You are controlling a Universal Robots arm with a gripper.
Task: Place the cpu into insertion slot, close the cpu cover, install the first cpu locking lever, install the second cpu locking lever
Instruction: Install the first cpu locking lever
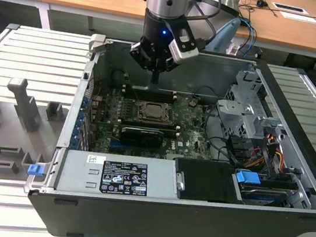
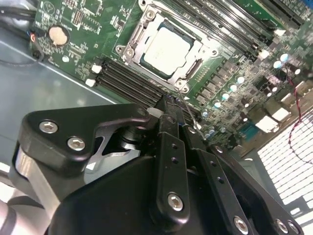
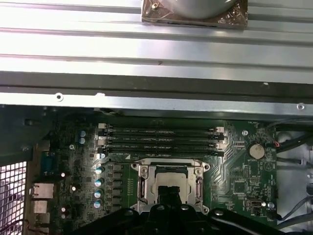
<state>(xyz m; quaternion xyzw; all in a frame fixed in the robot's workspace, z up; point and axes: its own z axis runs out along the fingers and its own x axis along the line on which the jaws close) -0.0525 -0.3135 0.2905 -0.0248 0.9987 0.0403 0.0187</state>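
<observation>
The cpu, a pale silvery square, lies in the insertion slot on the green board. The cpu cover, a silvery frame, lies flat around it. My gripper hangs fingers down inside the open computer case, above the memory slots just behind the socket. In the second wrist view the black gripper has its fingers together and holds nothing. A thin metal rod rises beside the tips. In the first wrist view the gripper partly hides the socket frame.
Long black memory slots run beside the socket. A coin battery sits on the board. The power supply, a drive cage and cables crowd the case. Grey fixtures stand on the table at the exterior view's left.
</observation>
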